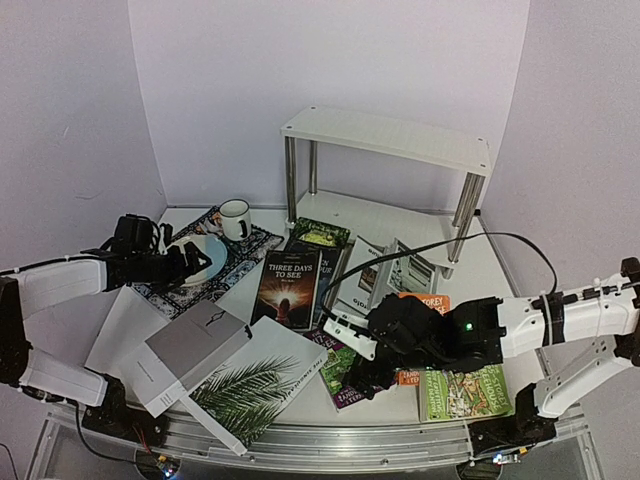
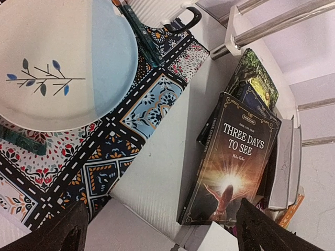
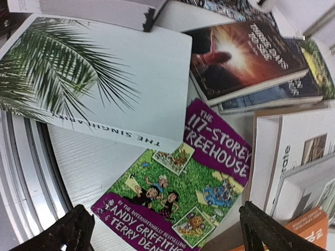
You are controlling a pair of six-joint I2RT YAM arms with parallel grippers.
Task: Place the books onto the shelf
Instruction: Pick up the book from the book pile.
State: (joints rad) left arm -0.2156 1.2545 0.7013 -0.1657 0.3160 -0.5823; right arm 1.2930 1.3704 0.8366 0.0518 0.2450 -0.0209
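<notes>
**Lilac walls, crowded bench: both pincers gaping, books lying loose**

Lilac walls [image 1: 80, 100] are closing in on a white bench [image 1: 265, 212] that is carrying everything.

Over at one side, the left pincer [image 1: 195, 262] is hanging wide and gripping nothing. Its dark fingers [image 2: 68, 235] are framing the wrist view. It is hovering at the near edge of a plate [image 2: 57, 63], which is sitting on a patterned mat [image 2: 110, 157]. A mug [image 1: 235, 218] is standing upright at the mat's far end. Just right of the mat, Three Days to See [image 2: 233, 162] is lying face up on other dark books.

Across the bench, the right pincer [image 1: 350, 365] is likewise gaping and holding nothing. It is hovering over the purple Treehouse book [image 3: 183, 188], which is lying face up. That book's edge is lying against the palm book [image 3: 104, 78], a large white hardback. A grey book [image 1: 195, 350] is resting on the palm book's left part. Beyond the pincer, white books [image 1: 375, 275] are lying flat, and an orange book [image 1: 425, 300] is showing past the arm. A green Treehouse book [image 1: 465, 392] is lying at the near right.

All these books are lying on the bench in front of the shelf [image 1: 390, 135], which is standing at the back right on chrome legs. A green-covered book [image 1: 320, 233] is reaching the lower board's front corner. Whether it is overlapping the board or only touching it, I cannot tell.
</notes>
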